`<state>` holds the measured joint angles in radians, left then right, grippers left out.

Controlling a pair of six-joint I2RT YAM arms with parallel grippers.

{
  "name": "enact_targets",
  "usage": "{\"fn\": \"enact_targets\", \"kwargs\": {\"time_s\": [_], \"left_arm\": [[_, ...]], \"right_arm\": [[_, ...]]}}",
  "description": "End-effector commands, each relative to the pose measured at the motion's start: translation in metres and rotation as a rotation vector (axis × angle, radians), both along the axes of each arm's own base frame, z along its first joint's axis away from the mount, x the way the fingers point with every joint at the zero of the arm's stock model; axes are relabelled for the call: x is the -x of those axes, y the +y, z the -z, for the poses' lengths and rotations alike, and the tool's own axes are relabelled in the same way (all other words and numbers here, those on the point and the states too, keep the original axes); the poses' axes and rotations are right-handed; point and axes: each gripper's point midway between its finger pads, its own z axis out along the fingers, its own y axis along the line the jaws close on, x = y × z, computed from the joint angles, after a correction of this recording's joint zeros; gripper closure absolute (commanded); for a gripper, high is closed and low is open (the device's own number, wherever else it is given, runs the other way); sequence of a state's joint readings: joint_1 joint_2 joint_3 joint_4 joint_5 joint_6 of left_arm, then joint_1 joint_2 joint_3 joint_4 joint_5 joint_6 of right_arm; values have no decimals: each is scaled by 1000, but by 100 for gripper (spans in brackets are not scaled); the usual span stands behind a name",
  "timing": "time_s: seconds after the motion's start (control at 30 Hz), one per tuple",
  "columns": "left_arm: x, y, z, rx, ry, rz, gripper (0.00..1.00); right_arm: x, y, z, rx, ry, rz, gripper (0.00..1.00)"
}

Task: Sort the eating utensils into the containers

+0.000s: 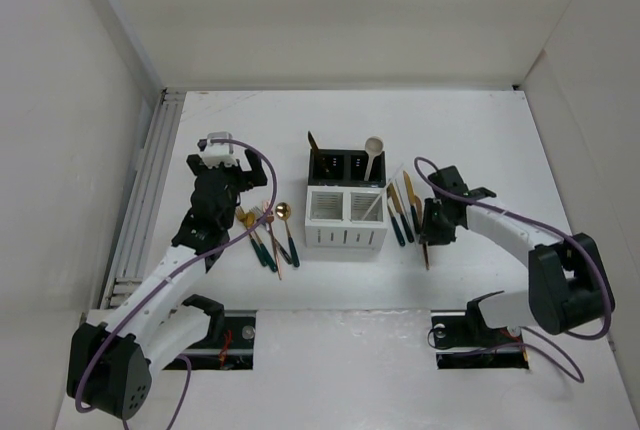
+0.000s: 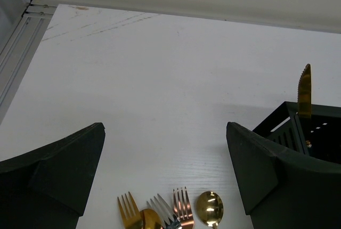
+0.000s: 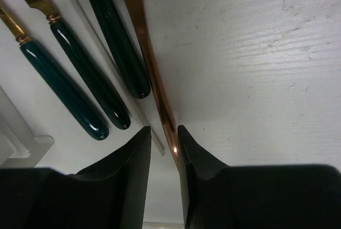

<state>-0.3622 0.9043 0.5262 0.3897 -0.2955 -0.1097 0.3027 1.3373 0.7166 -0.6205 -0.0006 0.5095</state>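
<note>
My right hand point(image 3: 164, 133) is part open around a copper utensil at 3 o'clock of the bins point(image 1: 345, 234); left hand point(image 2: 165, 133) apart.

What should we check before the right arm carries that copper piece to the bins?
1. Right gripper shut on the copper utensil: not yet, still part open.
2. Utensil type, for choosing a bin: cannot tell; only a slim copper shaft shows.
3. Utensil lifted off the table: not yet.
4. Teal-handled utensils clear of the right gripper: ok, they lie to one side of it.
5. Left gripper out of the way: ok, open and empty above the forks, across the white bins from the right arm.
</note>
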Motion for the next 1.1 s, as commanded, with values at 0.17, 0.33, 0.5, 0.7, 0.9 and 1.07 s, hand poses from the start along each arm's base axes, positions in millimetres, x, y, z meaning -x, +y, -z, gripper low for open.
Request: {"fn": "enact_targets", "kwargs": {"time_s": [0.17,0.33,0.5,0.7,0.9,1.07], "left_arm": [[2,2,-16,35,-74,-6,4],[2,2,-16,35,-74,-6,3],[4,-4,-19,40,-81,29,0],[4,-4,-19,40,-81,29,0],[2,-2,-16,27,-73,21,0],[0,-3,-20,31,-83,21,0]], "right_arm": [[-11,1,15,59,4,-14,65],[-30,1,16,111,15,10,69],[-36,-1,13,120,-2,47,100],[-33,-24,1,208,-39,116,100],[-59,-65,-91,326,-347,292,100],[-76,-60,-178,308,-659,303,100]]}}
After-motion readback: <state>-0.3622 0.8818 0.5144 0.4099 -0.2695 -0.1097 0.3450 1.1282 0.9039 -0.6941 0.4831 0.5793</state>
